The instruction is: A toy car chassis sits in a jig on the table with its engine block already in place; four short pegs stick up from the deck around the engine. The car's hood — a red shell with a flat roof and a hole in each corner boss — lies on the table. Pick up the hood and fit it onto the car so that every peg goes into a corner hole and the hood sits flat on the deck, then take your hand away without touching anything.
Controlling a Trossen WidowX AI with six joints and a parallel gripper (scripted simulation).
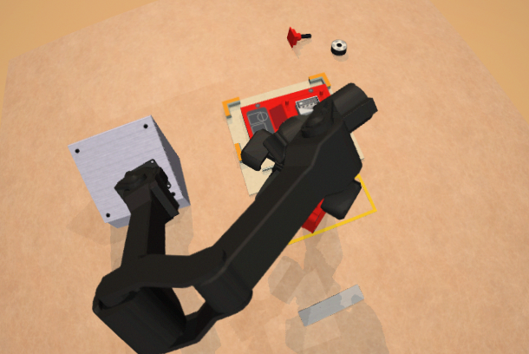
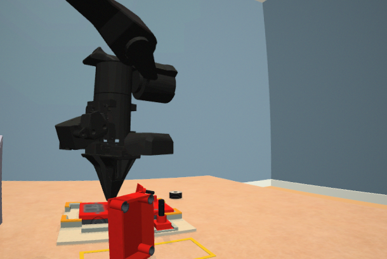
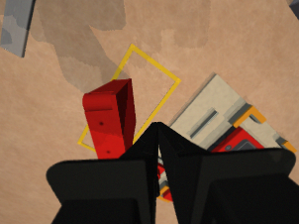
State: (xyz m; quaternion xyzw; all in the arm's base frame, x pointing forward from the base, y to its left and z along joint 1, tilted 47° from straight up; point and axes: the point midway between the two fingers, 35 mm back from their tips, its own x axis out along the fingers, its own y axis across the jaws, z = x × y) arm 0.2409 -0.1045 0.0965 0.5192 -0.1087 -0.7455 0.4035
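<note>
The red hood (image 1: 314, 220) (image 2: 116, 232) (image 3: 105, 134) stands on edge at the yellow outline, its hollow side with holed corner bosses facing the exterior camera. My gripper (image 2: 111, 199) (image 3: 156, 126) points down, shut and empty. Its tips appear just above the hood's top edge in the exterior view and beside the hood in the wrist view; contact cannot be told. The red chassis (image 1: 279, 114) (image 2: 105, 212) (image 3: 240, 139) sits in the cream jig (image 1: 255, 186) (image 2: 76, 237) (image 3: 208, 99). The engine block (image 1: 306, 106) is on its deck, with two pegs visible; the arm hides the rest.
A red base with a black post (image 2: 162, 205) stands on the jig's near part. Behind lie a red piece with a black pin (image 1: 294, 37) and a wheel (image 1: 339, 47) (image 2: 175, 195). A grey bar (image 1: 331, 304) (image 3: 17, 25) lies on the table. A metallic block (image 1: 104, 152) stands left.
</note>
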